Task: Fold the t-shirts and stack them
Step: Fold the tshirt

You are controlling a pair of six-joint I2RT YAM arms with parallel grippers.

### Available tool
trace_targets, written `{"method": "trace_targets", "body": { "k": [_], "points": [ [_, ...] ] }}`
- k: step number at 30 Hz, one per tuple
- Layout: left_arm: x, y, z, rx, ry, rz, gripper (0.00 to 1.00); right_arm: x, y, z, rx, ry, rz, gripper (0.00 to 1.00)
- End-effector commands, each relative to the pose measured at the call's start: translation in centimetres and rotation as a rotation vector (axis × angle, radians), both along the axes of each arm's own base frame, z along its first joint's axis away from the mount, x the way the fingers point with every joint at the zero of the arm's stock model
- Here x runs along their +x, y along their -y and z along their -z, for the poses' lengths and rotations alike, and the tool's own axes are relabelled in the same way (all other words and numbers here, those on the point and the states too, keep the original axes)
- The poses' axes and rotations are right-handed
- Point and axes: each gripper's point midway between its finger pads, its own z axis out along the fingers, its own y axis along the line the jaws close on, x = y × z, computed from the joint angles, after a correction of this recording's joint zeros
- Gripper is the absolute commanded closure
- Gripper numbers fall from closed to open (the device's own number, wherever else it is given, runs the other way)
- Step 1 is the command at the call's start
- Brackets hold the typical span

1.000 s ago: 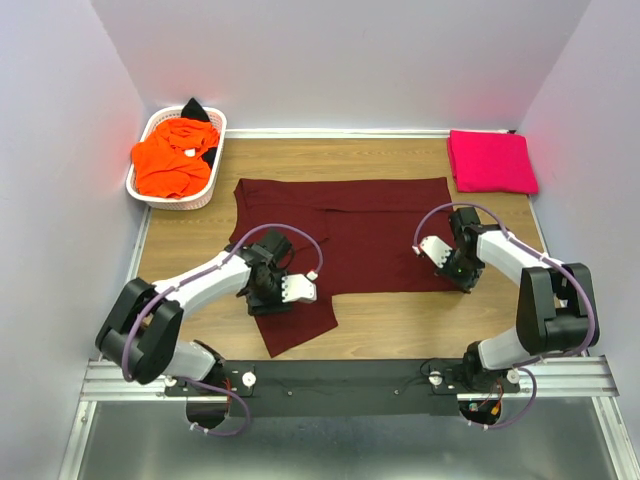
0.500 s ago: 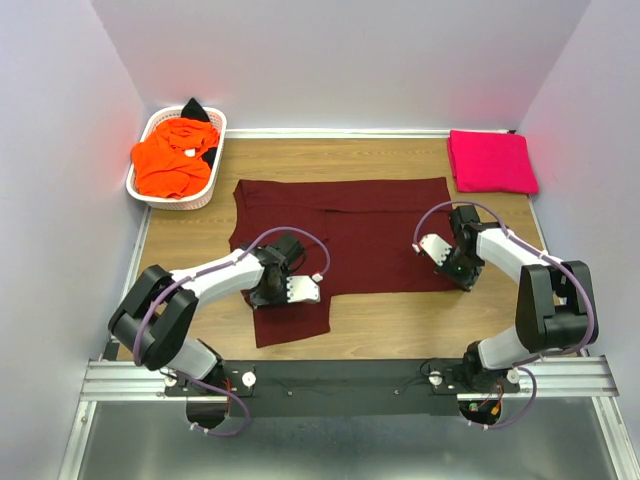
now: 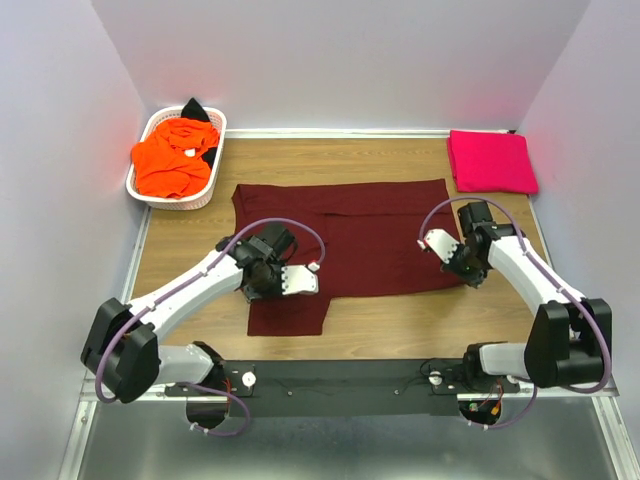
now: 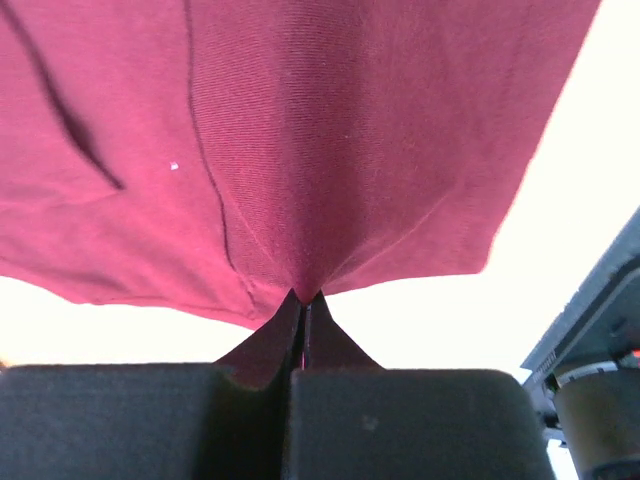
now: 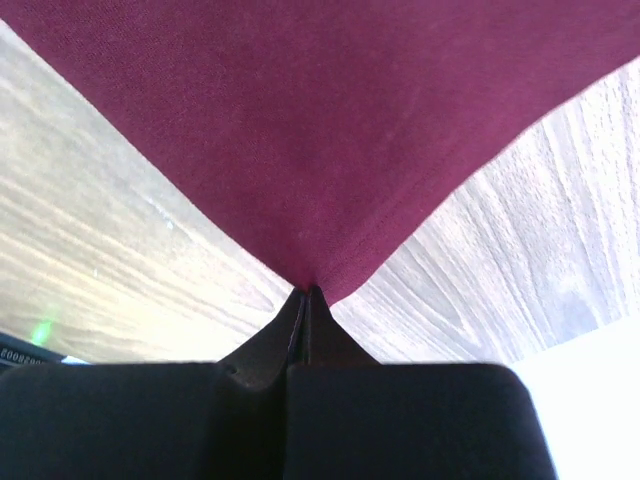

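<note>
Pinching the maroon shirt (image 3: 370,230) spread on the table (image 3: 400,155), the left gripper (image 4: 303,300) clamps its near-left edge and the right gripper (image 5: 308,292) its near-right corner, a folded pink shirt (image 3: 490,162) beyond its far-right corner

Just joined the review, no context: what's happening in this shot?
Both arms are working one dark maroon t-shirt spread on the table. The left gripper is shut on its near-left part, the right gripper on its near-right edge. A folded pink t-shirt lies at the far right corner; an orange shirt and a black shirt sit in the white basket, far left.
</note>
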Motion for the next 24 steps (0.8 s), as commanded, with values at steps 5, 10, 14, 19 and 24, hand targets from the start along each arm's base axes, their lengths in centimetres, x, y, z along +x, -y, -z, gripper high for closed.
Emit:
{"method": "trace_targets", "body": {
  "k": [5,10,14,19,24],
  "points": [
    [1.3,-1.0,-2.7,-0.030,-0.005,-0.017,1.00,1.3,0.0,-1.7,0.036,0.000,-0.016,0.99],
    [5.4,-1.3,-4.8,-0.045,0.057,-0.040,1.00,4.0,0.1,-2.4,0.048,0.014,-0.023,0.99],
    [9.0,-1.2,-5.9,-0.047,0.106,-0.056,1.00,6.3,0.0,-2.7,0.053,0.020,-0.037,0.99],
    [12.2,-1.5,-6.1,-0.035,0.124,-0.070,1.00,9.4,0.3,-3.0,0.047,0.030,-0.039,1.00],
    [15.5,-2.2,-6.2,-0.010,0.155,-0.079,1.00,11.9,0.3,-2.2,0.049,0.015,-0.041,0.99]
  ]
}}
